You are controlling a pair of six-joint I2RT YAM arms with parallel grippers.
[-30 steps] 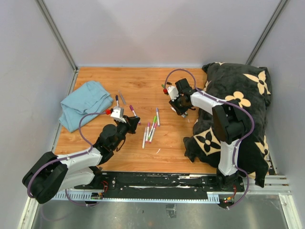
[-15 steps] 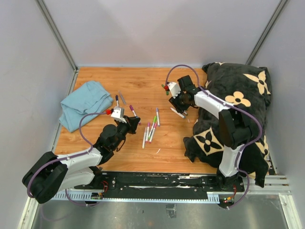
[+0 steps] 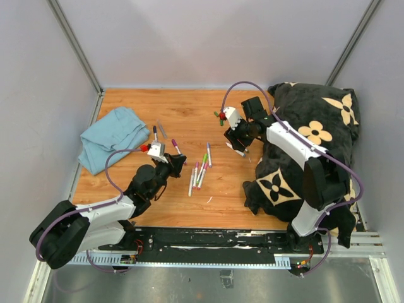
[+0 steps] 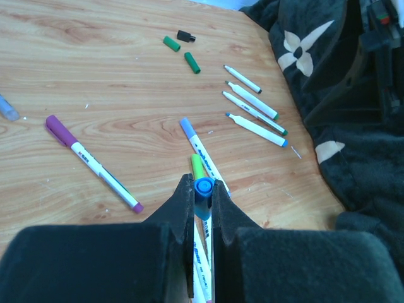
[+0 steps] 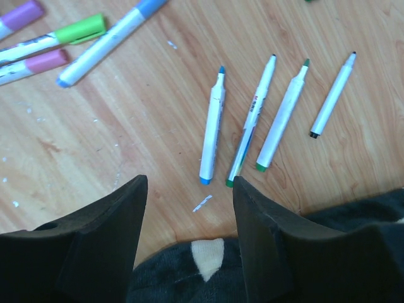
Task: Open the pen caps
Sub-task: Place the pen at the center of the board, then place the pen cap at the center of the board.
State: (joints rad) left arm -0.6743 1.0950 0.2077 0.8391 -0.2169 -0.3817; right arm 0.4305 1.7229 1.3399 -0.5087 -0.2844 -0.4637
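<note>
The left arm lies low, stretched forward over the table (image 3: 189, 113). Its gripper (image 4: 202, 184) is clamped on a blue cap (image 4: 203, 188), perhaps with its pen attached. The right arm reaches in from the blanket (image 3: 341, 107), wrist bent down, its gripper (image 5: 189, 186) spread and empty above four uncapped pens (image 5: 211, 126). Two green caps (image 4: 192, 62) and a black cap (image 4: 184, 36) lie loose beyond.

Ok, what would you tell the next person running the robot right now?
The left hand is shut on a blue cap.
The right hand is open and empty, above four uncapped pens.
Done: those four pens. Three loose caps, two green and one black, lie on the table.
Left: the capped pens lying near the left hand.
</note>
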